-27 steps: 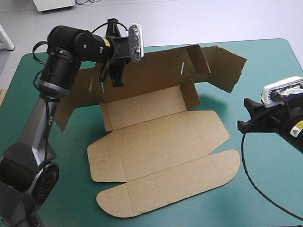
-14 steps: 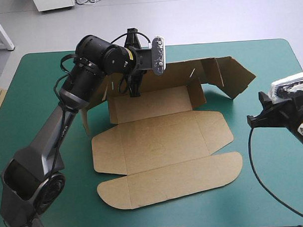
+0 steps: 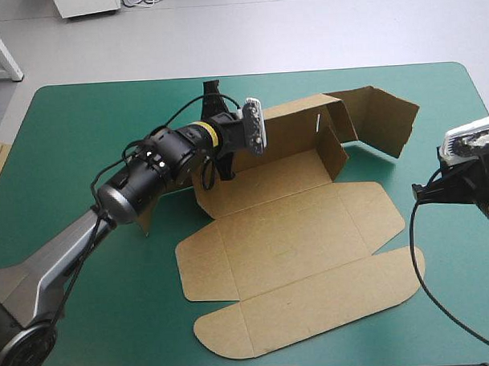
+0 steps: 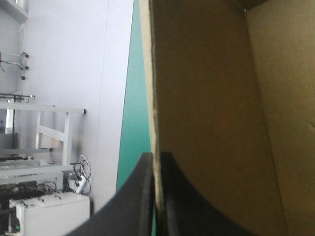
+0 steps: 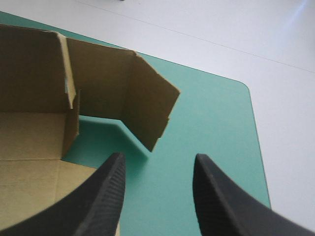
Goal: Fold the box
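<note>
Brown box [image 3: 295, 245], teal-green cover [image 3: 82, 132], black left pincer [image 4: 154, 156], black right pincer [image 5: 158, 156].

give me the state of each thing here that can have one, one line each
box, partly folded: rear wall raised, front panels lying flat
rear wall, upright, pinched at its top edge
end flap, standing, angled off the wall's right end, not tucked
left end effector, shut on the box's rear wall
right end effector, open, holding nothing, clear of the box
</note>
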Robot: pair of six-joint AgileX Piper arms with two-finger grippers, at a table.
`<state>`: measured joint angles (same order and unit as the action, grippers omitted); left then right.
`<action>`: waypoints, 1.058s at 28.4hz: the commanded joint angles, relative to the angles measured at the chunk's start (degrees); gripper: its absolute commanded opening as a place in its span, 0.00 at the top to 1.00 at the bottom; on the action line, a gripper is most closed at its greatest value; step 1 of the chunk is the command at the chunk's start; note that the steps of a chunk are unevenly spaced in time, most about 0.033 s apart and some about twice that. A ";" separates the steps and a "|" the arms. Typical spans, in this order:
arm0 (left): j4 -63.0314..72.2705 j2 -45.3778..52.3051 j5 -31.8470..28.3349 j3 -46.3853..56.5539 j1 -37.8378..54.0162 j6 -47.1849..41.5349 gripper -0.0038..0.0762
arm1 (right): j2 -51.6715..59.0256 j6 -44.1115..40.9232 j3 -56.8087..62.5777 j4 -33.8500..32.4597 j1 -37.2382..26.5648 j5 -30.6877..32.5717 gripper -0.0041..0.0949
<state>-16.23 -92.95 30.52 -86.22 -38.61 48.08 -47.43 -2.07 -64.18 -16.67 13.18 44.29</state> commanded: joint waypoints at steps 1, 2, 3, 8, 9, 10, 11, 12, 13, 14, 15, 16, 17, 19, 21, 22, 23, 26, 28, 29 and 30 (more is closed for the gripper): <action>-4.06 5.34 -10.06 4.60 -3.01 -1.31 0.96 | -0.79 -2.91 -1.50 -7.88 -0.37 0.39 0.54; -4.88 5.65 -11.90 6.24 -3.81 -1.31 0.96 | -0.80 -4.94 -0.85 -10.68 -0.37 1.47 0.54; -5.74 5.78 -13.57 7.34 -4.57 -1.31 0.96 | -0.80 -6.80 -0.42 -12.90 -0.37 3.53 0.54; -7.22 5.78 -16.55 7.59 -4.18 -1.31 0.96 | -0.13 -10.21 0.48 -14.56 -0.37 6.08 0.54; -7.47 5.78 -17.10 7.59 -3.92 -1.31 0.96 | 0.04 -10.70 0.48 -14.45 -0.37 6.08 0.54; -7.49 5.78 -17.68 7.59 -3.66 -1.31 0.96 | 0.12 -10.99 0.48 -14.36 -0.37 6.27 0.54; -7.74 5.66 -18.15 7.59 -3.66 -1.31 0.96 | 0.12 -11.10 0.48 -14.36 -0.37 6.90 0.54; -8.17 5.66 -18.46 7.59 -3.66 -1.31 0.96 | 0.12 -11.26 0.48 -14.47 -0.37 7.75 0.54; -8.62 5.42 -18.91 7.59 -3.66 -1.19 0.96 | 0.17 -11.26 0.48 -14.55 -0.37 8.47 0.54; -9.18 5.02 -19.59 7.59 -3.40 -1.09 0.96 | 0.40 -11.26 0.48 -14.38 -0.37 8.90 0.54; -9.33 4.74 -20.88 7.74 -3.07 -0.37 0.96 | 0.78 -11.26 0.48 -14.09 -0.37 9.17 0.54; -9.33 4.44 -22.27 7.86 -2.74 0.53 0.96 | 1.44 -11.26 0.38 -13.65 -0.37 9.22 0.54; -8.81 4.16 -24.20 8.33 -2.16 1.67 0.96 | 2.07 -11.26 0.37 -13.13 -0.37 9.22 0.54; -8.84 4.06 -28.46 9.58 -1.34 1.82 0.96 | 3.33 -11.26 0.37 -12.79 -0.37 9.50 0.54; -8.75 4.06 -31.78 10.91 -0.97 1.38 0.96 | 3.80 -11.06 0.25 -12.89 -0.37 11.01 0.54; -8.75 4.06 -32.63 11.58 -0.97 1.38 0.95 | 3.92 -10.61 0.12 -13.01 -0.37 12.09 0.54; -8.75 4.06 -32.64 11.96 -0.97 1.38 0.94 | 3.92 -10.48 0.01 -12.89 -0.37 12.71 0.54; -8.88 4.31 -32.21 13.31 -0.97 1.48 0.94 | 3.92 -10.03 -0.03 -11.81 -0.37 13.04 0.54; -8.88 5.06 -34.02 14.84 -0.97 1.41 0.94 | 3.82 -10.14 -0.03 -11.83 -0.37 12.34 0.54; -8.88 5.26 -35.23 15.58 -1.10 1.24 0.94 | 3.60 -10.67 -0.03 -12.50 -0.37 11.91 0.54; -8.88 5.50 -36.30 16.53 -1.10 0.95 0.94 | 3.34 -11.17 -0.03 -13.58 -0.37 11.43 0.54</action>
<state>-25.36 -90.93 0.71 -69.75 -39.65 49.91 -43.62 -12.71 -62.50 -26.99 13.18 59.91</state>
